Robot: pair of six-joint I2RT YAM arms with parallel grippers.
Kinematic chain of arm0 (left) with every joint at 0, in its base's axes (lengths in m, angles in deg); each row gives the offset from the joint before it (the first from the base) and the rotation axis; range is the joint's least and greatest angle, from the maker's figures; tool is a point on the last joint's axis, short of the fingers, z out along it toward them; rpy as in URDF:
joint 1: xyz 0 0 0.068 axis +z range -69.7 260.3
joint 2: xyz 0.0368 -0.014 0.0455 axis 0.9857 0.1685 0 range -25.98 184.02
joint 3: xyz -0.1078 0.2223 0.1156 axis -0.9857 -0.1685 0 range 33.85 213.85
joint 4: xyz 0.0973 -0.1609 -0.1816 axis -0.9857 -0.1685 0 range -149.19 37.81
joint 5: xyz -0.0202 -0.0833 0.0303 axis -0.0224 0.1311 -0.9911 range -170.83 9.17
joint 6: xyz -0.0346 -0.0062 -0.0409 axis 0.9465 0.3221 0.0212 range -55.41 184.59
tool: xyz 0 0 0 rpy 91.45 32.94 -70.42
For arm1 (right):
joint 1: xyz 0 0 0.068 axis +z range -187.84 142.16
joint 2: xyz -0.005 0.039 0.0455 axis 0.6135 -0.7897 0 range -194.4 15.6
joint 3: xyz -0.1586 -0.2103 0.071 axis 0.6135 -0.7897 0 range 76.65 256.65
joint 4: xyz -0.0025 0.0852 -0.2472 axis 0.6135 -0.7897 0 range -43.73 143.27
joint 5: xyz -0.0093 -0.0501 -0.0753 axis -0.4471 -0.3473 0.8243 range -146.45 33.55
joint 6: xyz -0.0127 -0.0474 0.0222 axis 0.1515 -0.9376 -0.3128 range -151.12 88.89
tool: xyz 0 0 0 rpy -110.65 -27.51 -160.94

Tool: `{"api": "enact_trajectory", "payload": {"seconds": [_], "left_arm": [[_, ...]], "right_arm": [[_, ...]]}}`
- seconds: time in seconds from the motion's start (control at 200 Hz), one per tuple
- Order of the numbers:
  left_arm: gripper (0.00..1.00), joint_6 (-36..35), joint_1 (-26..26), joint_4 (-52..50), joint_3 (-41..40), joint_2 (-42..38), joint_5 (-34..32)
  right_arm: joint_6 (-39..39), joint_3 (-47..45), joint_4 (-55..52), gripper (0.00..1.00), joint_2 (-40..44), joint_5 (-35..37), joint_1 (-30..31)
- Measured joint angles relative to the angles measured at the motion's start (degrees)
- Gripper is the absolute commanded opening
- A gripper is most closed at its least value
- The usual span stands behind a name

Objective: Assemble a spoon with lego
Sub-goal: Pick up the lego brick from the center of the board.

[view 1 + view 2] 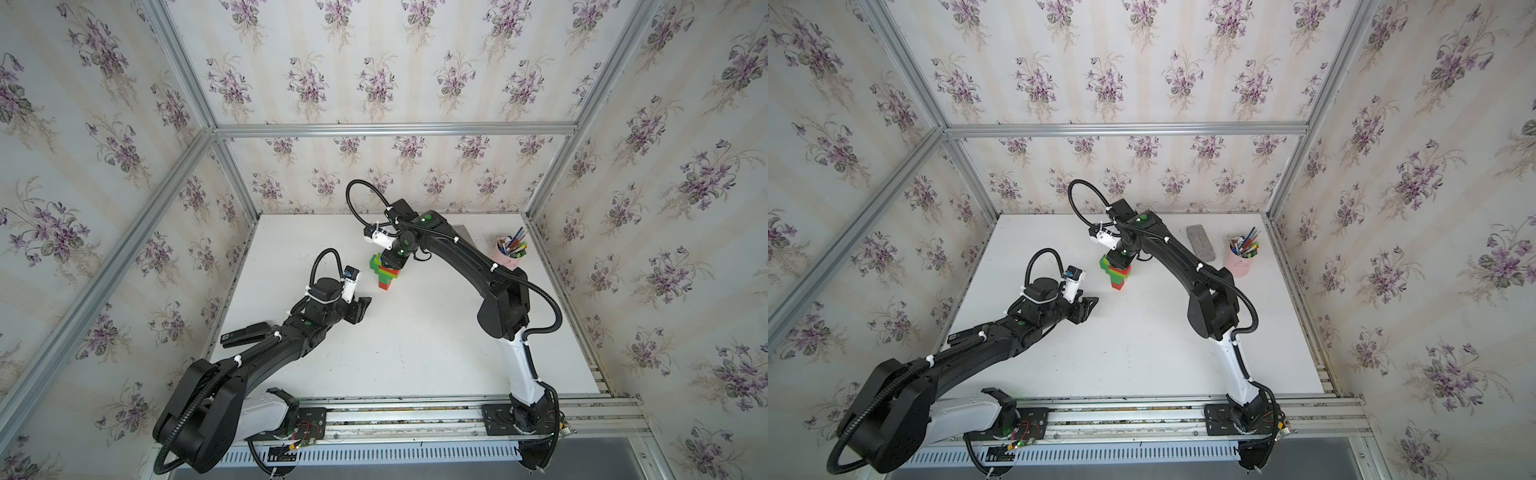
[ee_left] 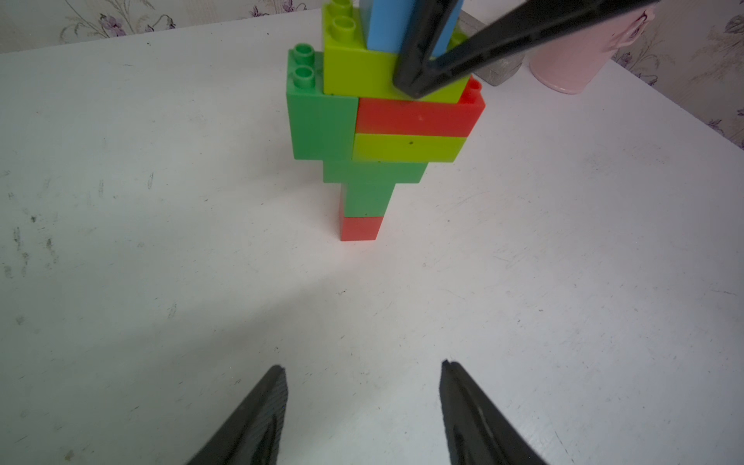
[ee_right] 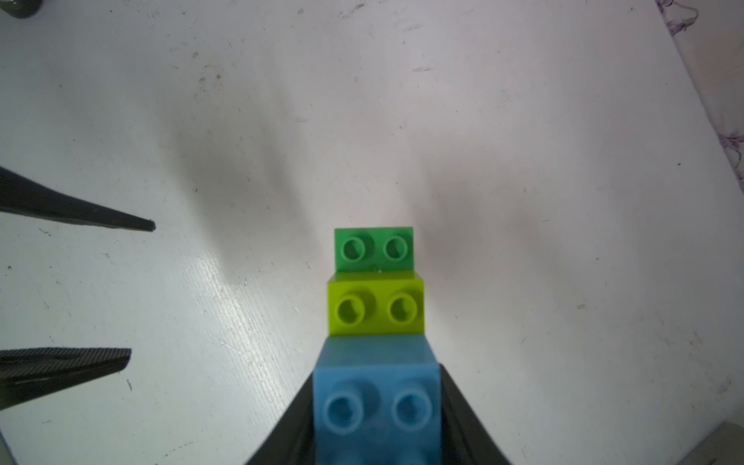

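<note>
Floral wallpaper lines the enclosure walls; the white bench is scuffed.

Item 1, spoon: stands upright on its red foot brick, straight ahead of the left jaws and well apart from them. Its wide striped head is uppermost, directly under the right jaws.

Item 2, left jaws: partly open and holding nothing. The left wrist view shows only bare bench between them.

Item 3, right jaws: reach down onto the top of the spoon, with their fingers on either side of the light blue brick and close against it. Whether they press on it cannot be told.

Item 4, other objects: a pink cup of pens and a grey block sit well apart from the right jaws, on the side away from the left jaws.
</note>
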Motion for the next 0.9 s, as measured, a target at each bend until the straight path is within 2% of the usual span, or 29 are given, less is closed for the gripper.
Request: {"api": "enact_trajectory", "payload": {"seconds": [0.135, 0.405, 0.58, 0.779, 0.899], "left_arm": [[0.63, 0.33, 0.0, 0.0, -0.31, -0.24, -0.02], [0.63, 0.52, 0.0, -0.42, -0.37, -0.39, -0.44], [0.63, 0.72, 0.22, -0.59, -0.42, -1.42, -0.61], [0.65, -0.59, 0.94, -6.86, 4.17, -5.09, -0.57], [0.65, -2.08, 3.23, -11.02, 7.78, -8.0, 0.81]], "right_arm": [[0.0, 0.02, -0.07, 0.41, -1.16, 0.04, 0.0], [-0.04, 0.59, 0.37, 0.27, -1.77, -0.02, 0.11], [-0.2, 0.59, 0.28, 0.22, -1.66, -0.55, -0.07], [0.59, -2.69, 1.09, 0.2, 2.8, -7.56, -2.71], [3.96, -13.53, 7.69, 0.2, 10.43, -16.92, -6.08]]}}
